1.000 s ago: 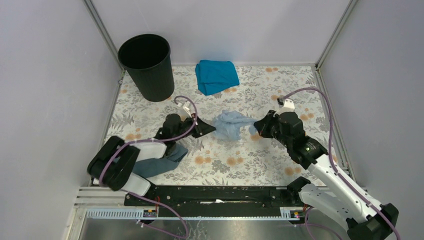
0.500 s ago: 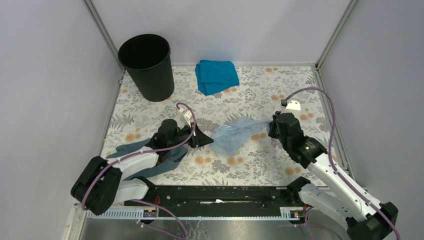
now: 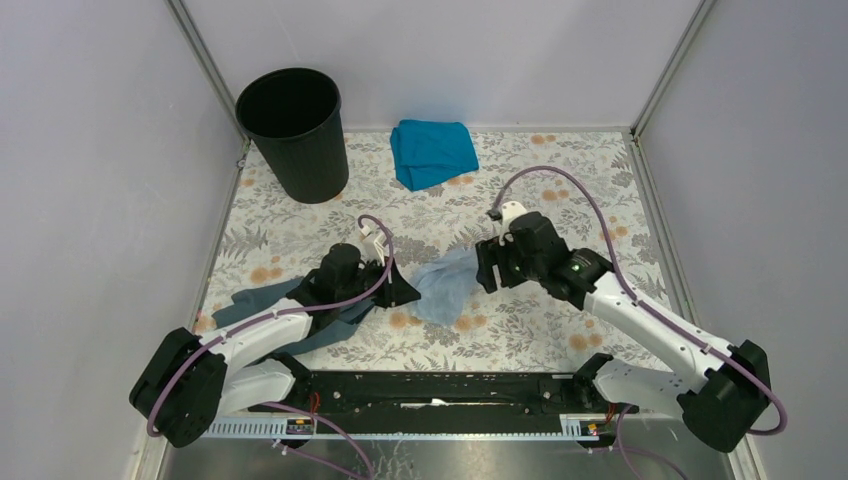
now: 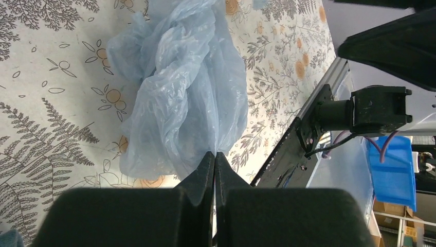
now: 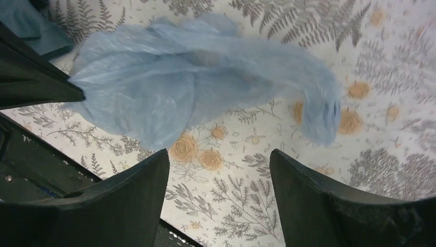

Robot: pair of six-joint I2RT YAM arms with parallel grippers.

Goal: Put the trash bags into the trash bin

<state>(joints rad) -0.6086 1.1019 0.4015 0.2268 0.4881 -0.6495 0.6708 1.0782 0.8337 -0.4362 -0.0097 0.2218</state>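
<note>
1. Swung leftward since a second ago, the right arm reaches across the floral surface, having let go of the trash bag.
2. The trash bin stands upright at the far-left corner, well apart from the bag.
3. The trash bag lies crumpled mid-surface, between both grippers.
4. The right gripper hangs spread wide above it, seemingly not touching.
5. The left gripper pinches the bag's edge.
</note>
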